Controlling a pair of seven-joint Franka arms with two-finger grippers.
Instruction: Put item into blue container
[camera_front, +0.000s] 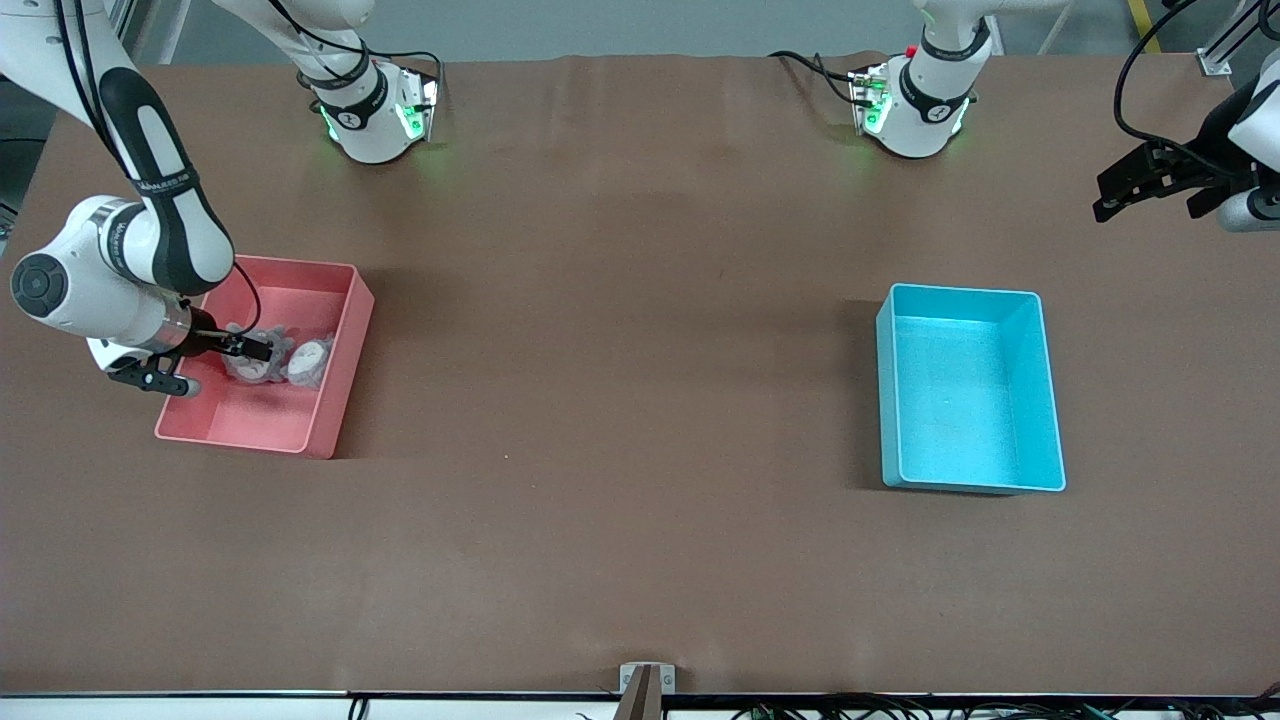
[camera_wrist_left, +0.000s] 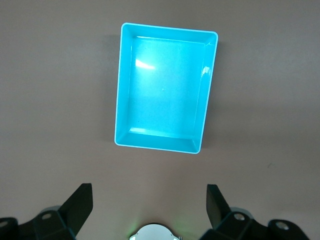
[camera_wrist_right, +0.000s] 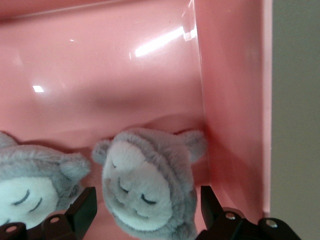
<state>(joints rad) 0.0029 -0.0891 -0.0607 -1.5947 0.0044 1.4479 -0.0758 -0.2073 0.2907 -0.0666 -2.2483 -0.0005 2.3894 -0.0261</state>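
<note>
brown table | on it: pink bin, blue container | well apart

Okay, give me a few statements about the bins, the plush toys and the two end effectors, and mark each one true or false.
1. The blue container has nothing in it. True.
2. Two grey plush toys lie in the pink bin. True.
3. The right end effector hangs over the blue container. False: it is down inside the pink bin, with its fingers open on either side of one plush toy.
4. The left end effector holds a plush toy. False: it is open and holds nothing, up in the air at the left arm's end of the table.
5. The pink bin touches the blue container. False: they stand well apart, each toward one end of the table.
</note>
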